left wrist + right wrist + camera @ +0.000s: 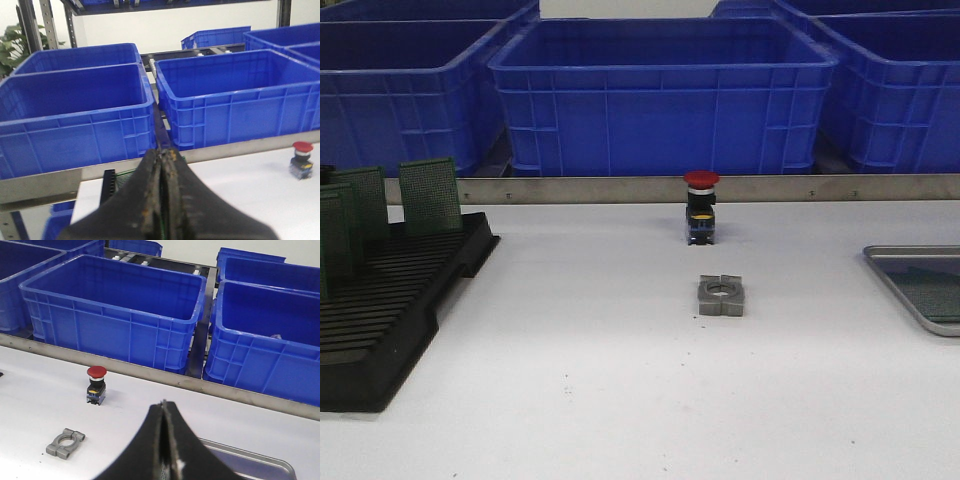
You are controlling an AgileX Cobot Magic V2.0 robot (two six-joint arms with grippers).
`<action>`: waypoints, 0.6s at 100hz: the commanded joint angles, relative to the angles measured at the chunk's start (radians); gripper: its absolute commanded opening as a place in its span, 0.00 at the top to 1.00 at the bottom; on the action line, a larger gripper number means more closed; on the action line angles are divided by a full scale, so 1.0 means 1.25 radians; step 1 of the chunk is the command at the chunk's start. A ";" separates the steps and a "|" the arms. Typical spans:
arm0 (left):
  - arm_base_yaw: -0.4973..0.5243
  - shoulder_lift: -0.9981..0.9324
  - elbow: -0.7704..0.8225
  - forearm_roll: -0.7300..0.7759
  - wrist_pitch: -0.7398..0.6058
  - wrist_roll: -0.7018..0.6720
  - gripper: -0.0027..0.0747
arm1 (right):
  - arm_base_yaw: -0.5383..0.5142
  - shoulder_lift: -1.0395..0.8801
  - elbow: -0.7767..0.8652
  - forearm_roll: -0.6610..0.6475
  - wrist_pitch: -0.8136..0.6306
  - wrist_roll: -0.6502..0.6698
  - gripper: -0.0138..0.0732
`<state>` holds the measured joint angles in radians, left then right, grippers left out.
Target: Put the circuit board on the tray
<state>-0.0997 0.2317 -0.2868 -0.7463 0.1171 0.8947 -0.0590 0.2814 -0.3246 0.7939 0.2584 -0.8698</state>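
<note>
Five green circuit boards [430, 195] stand upright in a black slotted rack [390, 330] at the left. The silver-grey tray [895, 262] lies at the right edge, partly cut off. Its bottom shows a dotted greenish-grey surface, and I cannot tell whether that is a board. Neither gripper shows in the front view. My left gripper [162, 154] is shut and empty above the rack [107, 184]. A green board edge [126, 175] peeks out behind its fingers. My right gripper [162, 405] is shut and empty above the tray [260, 460].
A red-capped push button [701, 205] stands mid-table, with a grey metal clamp [721, 296] in front of it. Both show in the right wrist view, button [96, 385] and clamp [65, 443]. Big blue bins [660, 95] line the back behind a metal rail [620, 189].
</note>
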 commanded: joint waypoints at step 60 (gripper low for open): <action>0.032 -0.188 0.160 0.634 -0.039 -0.595 0.99 | 0.001 0.005 -0.021 0.016 -0.054 0.003 0.92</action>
<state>-0.0617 0.0167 -0.1007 0.0368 0.1467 0.1669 -0.0590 0.2814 -0.3246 0.7939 0.2571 -0.8698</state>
